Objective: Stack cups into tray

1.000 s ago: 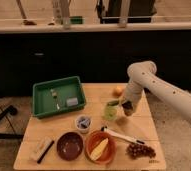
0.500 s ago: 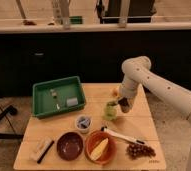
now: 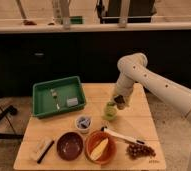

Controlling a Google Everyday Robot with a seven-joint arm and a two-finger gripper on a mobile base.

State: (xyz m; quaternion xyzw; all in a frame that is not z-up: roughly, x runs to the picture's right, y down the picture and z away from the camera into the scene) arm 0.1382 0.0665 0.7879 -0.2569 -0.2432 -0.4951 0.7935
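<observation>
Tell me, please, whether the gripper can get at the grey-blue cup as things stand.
Not yet: the gripper is at the yellow-green cup and most likely has to put something down first, though nothing stands over the grey-blue cup nearby.

Gripper (image 3: 117, 103): low at the yellow-green cup (image 3: 109, 111), covering its upper right side; you cannot tell whether they touch.
Arm (image 3: 159, 86): cut off by the right edge of your view.
Tray (image 3: 45, 102): a few small pieces inside, too small for you to name.
Grey-blue cup (image 3: 83, 123): something dark inside, unidentifiable.
Flat object (image 3: 42, 149): front left of the table (image 3: 49, 131); you cannot tell what it is.
Dark cluster (image 3: 139, 150): front right; indistinct.
</observation>
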